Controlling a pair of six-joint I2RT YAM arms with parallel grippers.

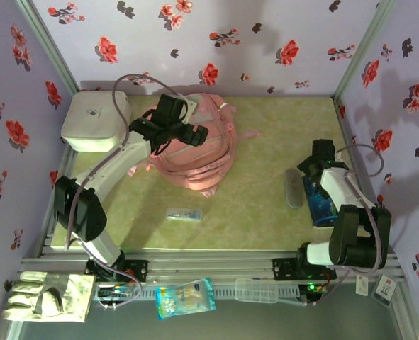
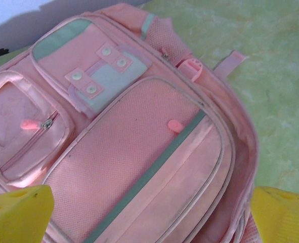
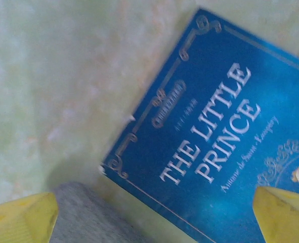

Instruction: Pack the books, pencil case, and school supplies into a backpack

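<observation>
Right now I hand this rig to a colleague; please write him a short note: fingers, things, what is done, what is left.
Left gripper: fingers open, empty, over the pink backpack.
Right gripper: fingers open, empty, above the blue book; the grey pencil case lies beside it, on the right of the table.
Clear packet: on the table, nearer the arms than the backpack.
Done: none of these three is packed.
Left: put book, pencil case and packet into the backpack.
</observation>
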